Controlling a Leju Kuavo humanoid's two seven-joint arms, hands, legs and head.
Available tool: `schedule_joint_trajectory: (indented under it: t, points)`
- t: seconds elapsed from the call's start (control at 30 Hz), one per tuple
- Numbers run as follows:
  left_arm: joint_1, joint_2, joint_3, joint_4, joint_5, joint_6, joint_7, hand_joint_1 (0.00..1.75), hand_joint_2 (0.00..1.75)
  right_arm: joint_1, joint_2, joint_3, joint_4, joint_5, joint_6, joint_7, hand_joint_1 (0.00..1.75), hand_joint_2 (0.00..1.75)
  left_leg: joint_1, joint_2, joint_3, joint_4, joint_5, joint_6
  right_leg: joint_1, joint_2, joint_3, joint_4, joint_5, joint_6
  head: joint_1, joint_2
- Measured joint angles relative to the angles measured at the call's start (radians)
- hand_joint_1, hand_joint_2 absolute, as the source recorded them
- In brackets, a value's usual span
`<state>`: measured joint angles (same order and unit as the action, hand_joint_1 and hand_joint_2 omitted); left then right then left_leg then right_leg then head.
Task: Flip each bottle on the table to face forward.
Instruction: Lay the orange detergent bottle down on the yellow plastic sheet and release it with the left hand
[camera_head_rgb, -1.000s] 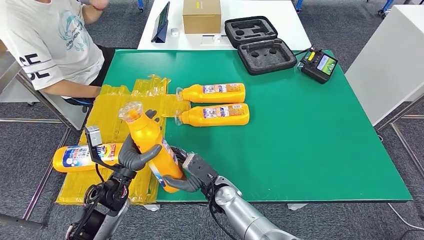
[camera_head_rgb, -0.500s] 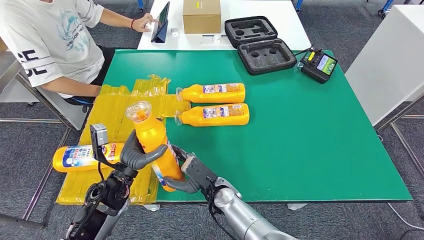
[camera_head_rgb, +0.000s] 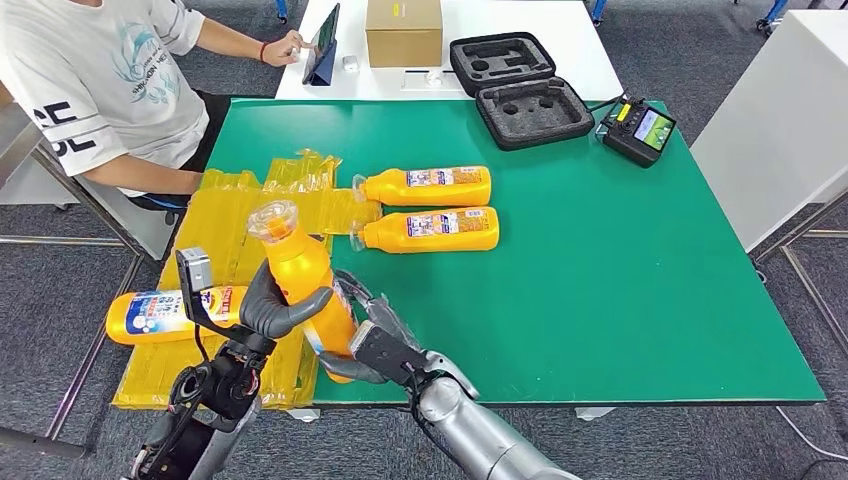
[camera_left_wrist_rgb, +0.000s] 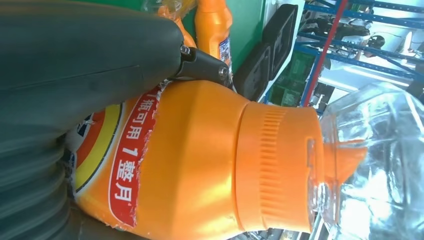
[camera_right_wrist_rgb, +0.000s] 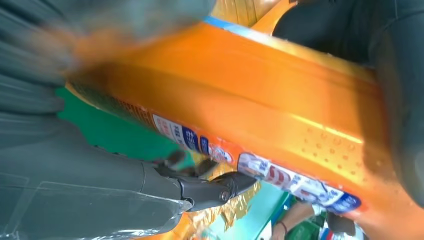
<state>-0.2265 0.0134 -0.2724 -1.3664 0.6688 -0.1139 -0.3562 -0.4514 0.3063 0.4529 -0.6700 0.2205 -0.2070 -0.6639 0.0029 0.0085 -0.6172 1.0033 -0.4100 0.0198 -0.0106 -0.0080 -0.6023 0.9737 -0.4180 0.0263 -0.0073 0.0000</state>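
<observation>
The left hand (camera_head_rgb: 268, 308) wraps its fingers around the middle of a raised orange plastic bottle with a clear cap (camera_head_rgb: 302, 283), near the table's front edge. The right hand (camera_head_rgb: 372, 343) lets go of the bottle's lower part on the other side. The bottle is tilted, cap up, above the yellow plastic sheets (camera_head_rgb: 222, 225). Left of it, another orange bottle with a blue label (camera_head_rgb: 168, 312) lies on the sheets. Farther, two orange bottles (camera_head_rgb: 428, 186) (camera_head_rgb: 432, 229) lie side by side on the green table (camera_head_rgb: 620, 270). Beyond, a person in a white shirt (camera_head_rgb: 100, 80) sits.

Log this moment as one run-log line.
left hand: grips orange plastic bottle | right hand: releases bottle base | bottle: raised
</observation>
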Motion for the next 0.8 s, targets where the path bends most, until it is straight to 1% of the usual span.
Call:
schedule_joint_trajectory:
  t: [0.1, 0.17, 0.23, 0.33, 0.4, 0.43, 0.47, 0.53, 0.63, 0.8]
  points:
    - [0.000, 0.000, 0.005, -0.001, -0.020, 0.033, -0.026, 1.75, 1.75, 0.008, -0.001, 0.000, -0.021, -0.001, -0.041, -0.012, 0.00, 0.00, 0.000, 0.000, 0.000, 0.000, 0.000, 0.000, 0.000, 0.000, 0.000, 0.000, 0.000, 0.000, 0.000, 0.000]
    - [0.000, 0.001, 0.015, -0.002, -0.076, 0.094, -0.065, 1.75, 1.75, 0.020, -0.004, 0.000, -0.059, -0.004, -0.072, -0.024, 0.00, 0.00, 0.000, 0.000, 0.000, 0.000, 0.000, 0.000, 0.000, 0.000, 0.000, 0.000, 0.000, 0.000, 0.000, 0.000]
    - [0.000, 0.003, 0.035, -0.003, -0.180, 0.195, -0.125, 1.75, 1.75, 0.043, -0.012, 0.000, -0.133, -0.007, -0.104, -0.031, 0.00, 0.00, 0.000, 0.000, 0.000, 0.000, 0.000, 0.000, 0.000, 0.000, 0.000, 0.000, 0.000, 0.000, 0.000, 0.000]
    - [0.000, 0.012, 0.080, -0.010, -0.398, 0.390, -0.225, 1.75, 1.75, 0.089, -0.028, 0.000, -0.288, -0.025, -0.149, -0.035, 0.00, 0.00, 0.000, 0.000, 0.000, 0.000, 0.000, 0.000, 0.000, 0.000, 0.000, 0.000, 0.000, 0.000, 0.000, 0.000]
    - [0.000, 0.021, 0.111, -0.013, -0.537, 0.501, -0.264, 1.75, 1.75, 0.117, -0.038, 0.000, -0.385, -0.039, -0.175, -0.036, 0.00, 0.00, 0.000, 0.000, 0.000, 0.000, 0.000, 0.000, 0.000, 0.000, -0.001, 0.000, 0.000, 0.000, 0.000, 0.000]
    - [0.000, 0.025, 0.128, -0.014, -0.590, 0.537, -0.275, 1.75, 1.75, 0.128, -0.043, 0.000, -0.429, -0.045, -0.184, -0.036, 0.00, 0.00, 0.000, 0.000, 0.000, 0.000, 0.000, 0.000, 0.000, 0.000, -0.001, 0.000, 0.000, 0.000, 0.000, 0.000]
    - [0.001, 0.028, 0.144, -0.014, -0.623, 0.558, -0.280, 1.75, 1.75, 0.137, -0.048, 0.000, -0.466, -0.049, -0.189, -0.036, 0.00, 0.00, 0.000, 0.000, 0.000, 0.000, 0.000, 0.000, 0.000, 0.000, -0.001, 0.000, 0.000, 0.000, 0.000, 0.000]
    - [0.002, 0.032, 0.169, -0.014, -0.650, 0.569, -0.283, 1.75, 1.75, 0.151, -0.057, 0.000, -0.523, -0.054, -0.193, -0.036, 0.00, 0.00, 0.000, 0.000, 0.000, 0.000, 0.000, 0.000, 0.000, 0.000, -0.001, 0.000, 0.000, 0.000, 0.000, 0.000]
    - [0.003, 0.034, 0.189, -0.014, -0.691, 0.593, -0.285, 1.75, 1.75, 0.165, -0.066, 0.000, -0.580, -0.060, -0.212, -0.036, 0.00, 0.00, 0.000, 0.000, 0.000, 0.000, 0.000, 0.000, 0.000, 0.000, 0.000, 0.000, 0.000, 0.000, 0.000, 0.000]
    - [0.003, 0.041, 0.211, -0.012, -0.869, 0.696, -0.286, 1.75, 1.75, 0.182, -0.085, 0.014, -0.668, -0.078, -0.267, -0.036, 0.00, 0.00, 0.000, 0.000, 0.000, 0.000, 0.000, 0.000, 0.000, 0.000, 0.000, 0.000, 0.000, 0.000, 0.000, 0.000]
